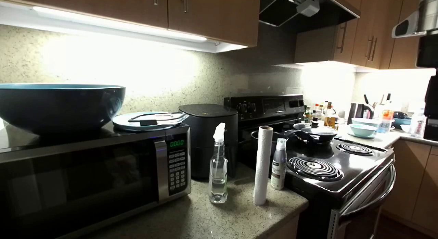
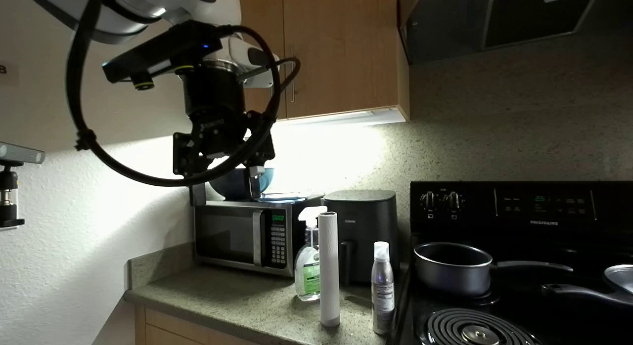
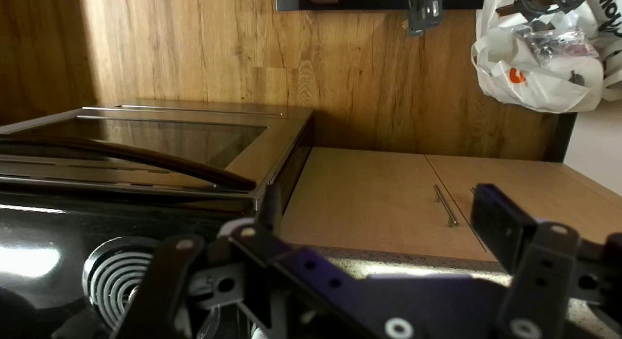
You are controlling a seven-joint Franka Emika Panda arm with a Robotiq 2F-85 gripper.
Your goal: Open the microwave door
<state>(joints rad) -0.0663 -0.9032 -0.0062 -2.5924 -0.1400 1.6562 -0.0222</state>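
Observation:
The microwave door (image 1: 78, 184) is closed, a dark glass panel on the boxy microwave. It also shows in an exterior view (image 2: 225, 231). Its upright silver handle (image 1: 161, 170) (image 2: 258, 237) is beside the button panel (image 1: 177, 167). My gripper (image 2: 225, 189) points down, its fingers overlapping the microwave's upper left area in that view; it appears nearer the camera and apart from the door. In the wrist view the gripper (image 3: 381, 203) is open with two spread fingers and nothing between them. The microwave is out of the wrist view.
A dark bowl (image 1: 61, 109) and plates (image 1: 150, 126) sit on the microwave. A spray bottle (image 1: 218, 170), paper roll (image 1: 262, 167) and spray can (image 1: 279, 167) stand on the counter before an air fryer (image 1: 208, 143). The stove (image 2: 460, 295) is beside them. Wall cabinets (image 2: 341, 53) hang above.

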